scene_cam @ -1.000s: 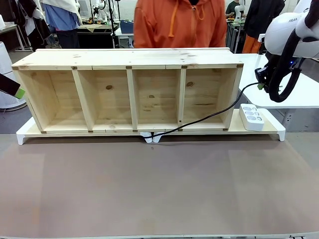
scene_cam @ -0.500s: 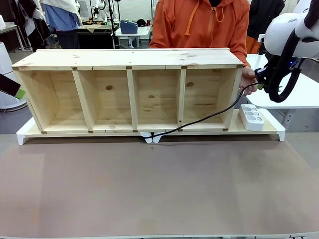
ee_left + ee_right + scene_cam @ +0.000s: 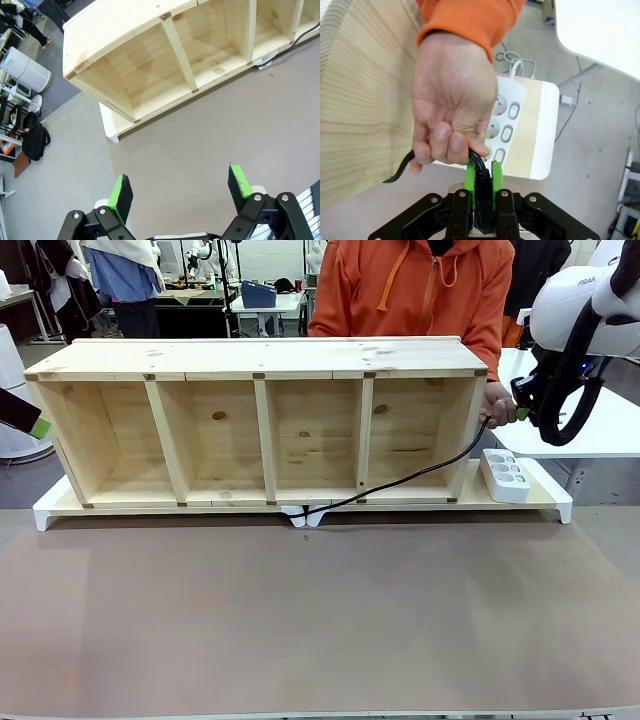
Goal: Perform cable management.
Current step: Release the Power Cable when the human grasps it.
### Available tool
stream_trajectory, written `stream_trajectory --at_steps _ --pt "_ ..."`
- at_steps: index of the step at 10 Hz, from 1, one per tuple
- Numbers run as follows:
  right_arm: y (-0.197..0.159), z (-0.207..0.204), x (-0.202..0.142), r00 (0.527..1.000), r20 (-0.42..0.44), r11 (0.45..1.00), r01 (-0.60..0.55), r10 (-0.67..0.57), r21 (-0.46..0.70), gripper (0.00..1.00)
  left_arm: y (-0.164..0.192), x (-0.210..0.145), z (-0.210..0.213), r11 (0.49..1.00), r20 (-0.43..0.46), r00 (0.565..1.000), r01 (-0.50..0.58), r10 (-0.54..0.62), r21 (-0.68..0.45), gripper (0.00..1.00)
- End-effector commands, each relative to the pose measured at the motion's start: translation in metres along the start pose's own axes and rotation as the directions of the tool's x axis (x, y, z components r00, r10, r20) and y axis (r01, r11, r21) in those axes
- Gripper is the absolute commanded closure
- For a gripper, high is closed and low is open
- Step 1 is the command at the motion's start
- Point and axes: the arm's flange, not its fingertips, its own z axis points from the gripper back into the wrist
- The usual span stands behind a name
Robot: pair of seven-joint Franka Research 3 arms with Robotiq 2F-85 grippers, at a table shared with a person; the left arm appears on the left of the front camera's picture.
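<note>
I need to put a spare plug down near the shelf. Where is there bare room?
Free: the brown mat in front of the wooden shelf, and its four compartments. Crowded: the right end, where a hand, the cable and the power strip meet.
</note>
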Motion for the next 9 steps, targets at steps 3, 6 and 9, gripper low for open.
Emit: stream_trajectory --at_steps 3,6,9 --pt "-0.0031 0.0006 0.0005 1.000 0.010 1.000 0.005 -0.005 -0.004 0.84 -0.0001 0.0012 -0.0010 1.000 0.003 1.000 -0.004 0.004 0.002 0.00" --pt "-0.0031 0.0006 0.0005 1.000 0.010 1.000 0.005 -0.005 -0.004 0.84 -0.0001 0.0012 -0.0010 1.000 0.003 1.000 -0.004 0.004 0.002 0.00" --pt "-0.0021 0.0005 -0.0003 1.000 -0.010 1.000 0.005 -0.005 -0.016 0.55 -0.0001 0.0012 -0.0010 1.000 0.003 1.000 -0.004 0.004 0.002 0.00"
